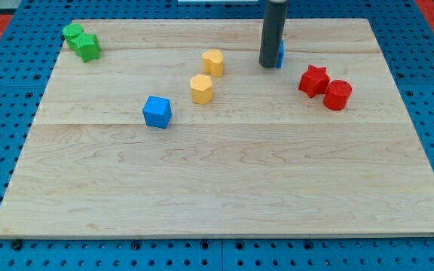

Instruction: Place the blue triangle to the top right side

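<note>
Camera view question first.

Mia: Where is the small blue triangle block [280, 53]?

Tom: It sits near the view's top, a bit right of the middle, on the pale wooden board [224, 181]. Only a thin blue sliver shows. The straight dark rod [272, 30] stands in front of it and hides most of it, so its three-sided shape cannot really be made out.

Mia: And the rod's tip [269, 65]?

Tom: The tip is down at the board, right against the blue block's left side, or very close. The block peeks out on the view's right of the tip. That looks handy, since the block has to go to the top right. A push toward the view's right and a little up should send it there.

Mia: Does the arm grab anything?

Tom: No. It has no jaws at all, just the rod, so it holds nothing. It can only shove.

Mia: What else is on the board?

Tom: A red star block [313, 80] and a red round block [337, 95] sit lower on the right, below the likely path. A yellow heart block [212, 62] and a yellow six-sided block [201, 88] lie left of the tip. A blue cube [157, 112] is further left, and two green blocks [81, 41] crowd the top left corner.
</note>
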Controlling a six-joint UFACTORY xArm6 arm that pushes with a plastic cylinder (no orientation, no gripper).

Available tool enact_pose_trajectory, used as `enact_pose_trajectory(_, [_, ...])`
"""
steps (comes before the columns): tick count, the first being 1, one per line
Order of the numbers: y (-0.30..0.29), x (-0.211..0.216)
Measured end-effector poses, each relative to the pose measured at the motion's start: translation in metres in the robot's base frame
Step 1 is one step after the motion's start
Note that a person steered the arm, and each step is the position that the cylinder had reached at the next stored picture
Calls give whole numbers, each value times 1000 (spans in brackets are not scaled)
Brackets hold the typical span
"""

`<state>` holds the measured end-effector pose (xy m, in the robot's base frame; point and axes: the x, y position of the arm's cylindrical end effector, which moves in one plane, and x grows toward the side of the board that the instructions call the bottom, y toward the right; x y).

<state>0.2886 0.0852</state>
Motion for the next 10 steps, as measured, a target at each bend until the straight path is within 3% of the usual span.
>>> enact_pose_trajectory(2, [21, -42])
enact_pose_trajectory(4, [78, -40])
enact_pose_trajectory(5, [78, -12])
enact_pose_trajectory(6, [131, -10])
enact_pose_trajectory(7, [148, -21])
enact_pose_trajectory(8, [144, -43])
enact_pose_trajectory(10, [93, -45])
